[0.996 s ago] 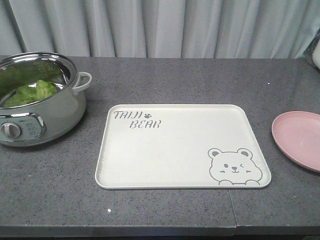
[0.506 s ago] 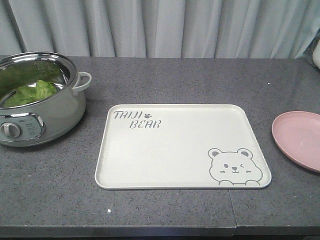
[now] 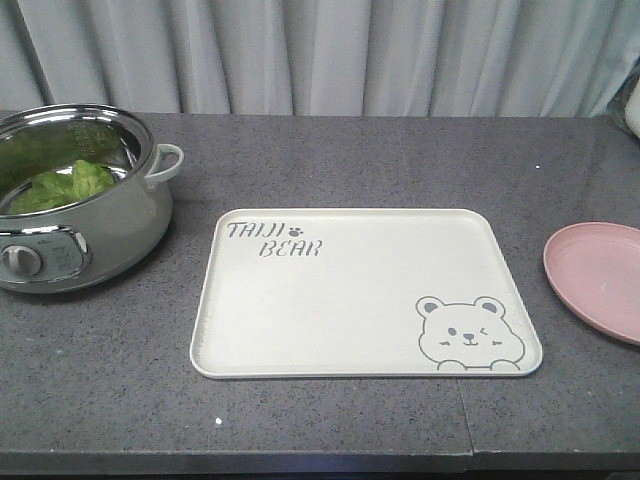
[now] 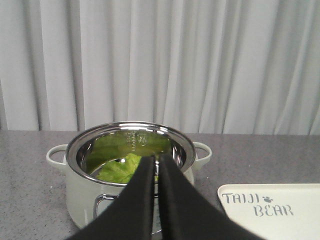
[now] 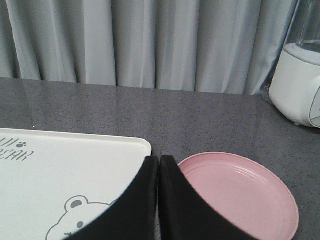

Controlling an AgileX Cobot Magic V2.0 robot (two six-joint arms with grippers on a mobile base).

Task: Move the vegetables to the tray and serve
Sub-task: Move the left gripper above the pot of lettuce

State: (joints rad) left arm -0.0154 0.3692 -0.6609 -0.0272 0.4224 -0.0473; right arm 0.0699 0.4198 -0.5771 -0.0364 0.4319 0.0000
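The vegetables (image 3: 62, 186), green lettuce leaves, lie inside a steel pot (image 3: 110, 215) at the left of the counter. In the left wrist view the vegetables (image 4: 120, 170) show in the pot (image 4: 80, 195) just beyond my left gripper (image 4: 156, 159), which is shut and holds nothing. The cream tray (image 3: 365, 292) with bear drawing lies bare in the middle. My right gripper (image 5: 158, 160) is shut and empty, hovering between the tray (image 5: 75, 160) corner and the pink plate. Neither gripper shows in the front view.
A round pink plate (image 3: 600, 278) sits right of the tray, seen also as the plate (image 5: 245, 195) in the right wrist view. A white appliance (image 5: 300, 85) stands at the far right. Grey curtains hang behind the dark counter (image 3: 330, 160).
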